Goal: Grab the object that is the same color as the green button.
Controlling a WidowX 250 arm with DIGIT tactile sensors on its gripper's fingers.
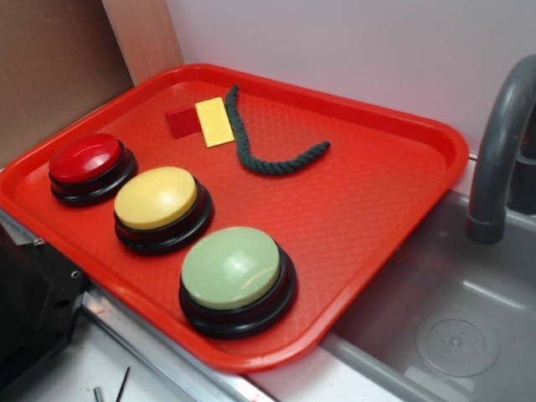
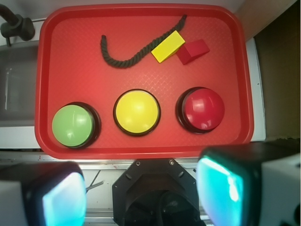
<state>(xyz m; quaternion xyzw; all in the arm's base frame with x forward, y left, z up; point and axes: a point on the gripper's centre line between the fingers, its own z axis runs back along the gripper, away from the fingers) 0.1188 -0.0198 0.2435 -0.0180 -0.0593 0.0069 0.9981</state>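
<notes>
Rope (image 2: pixel 136 47) matching the green button (image 2: pixel 73 125) lies untouched far across the tray (image 2: pixel 141 148) — approach pending, fingers (image 2: pixel 61 200) spread open, holding nothing.

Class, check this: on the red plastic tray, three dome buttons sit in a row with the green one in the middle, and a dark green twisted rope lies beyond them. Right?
Not quite. The yellow dome button is in the middle; the pale-green dome button sits at one end and the red dome button at the other. The wrist view shows this. The dark green twisted rope does lie beyond them on the red plastic tray.
</notes>
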